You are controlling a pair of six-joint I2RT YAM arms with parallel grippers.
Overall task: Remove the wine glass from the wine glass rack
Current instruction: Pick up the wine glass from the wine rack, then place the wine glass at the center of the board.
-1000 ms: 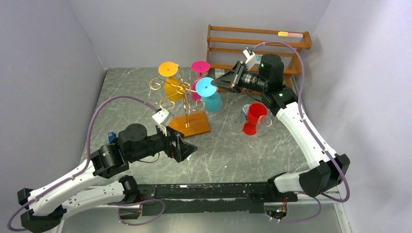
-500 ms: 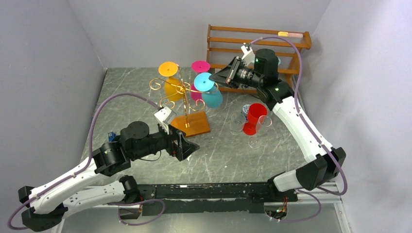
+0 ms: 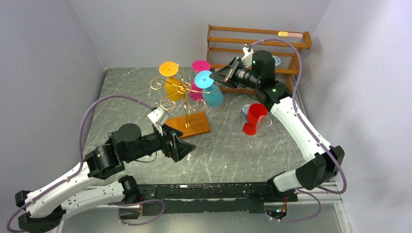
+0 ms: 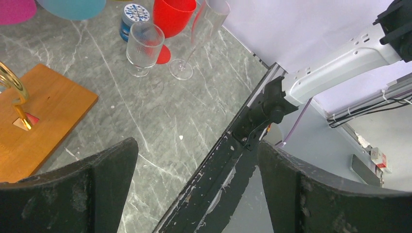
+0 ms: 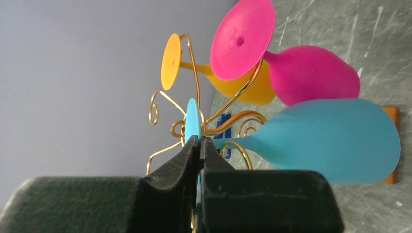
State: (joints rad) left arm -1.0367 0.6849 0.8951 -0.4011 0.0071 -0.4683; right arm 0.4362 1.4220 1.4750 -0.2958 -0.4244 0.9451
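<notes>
my right gripper [image 5: 199, 145] pinches the blue wine glass [image 5: 330, 141] by its foot, hiding the foot's lower rim. left gripper [image 4: 197, 150] is spread; i can't read the jar [image 4: 134, 10] label.

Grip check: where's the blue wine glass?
Top view: blue wine glass hangs on the wine glass rack, right side, beside the pink glass, foot pinched by the right gripper.

You get bright, even light from overhead that leaves only faint, soft shadows on the worktop [image 3: 223, 145], a sharp top view, and wrist views where the left tool [image 4: 197, 145] and right tool [image 5: 199, 141] loom dark and slightly soft.
</notes>
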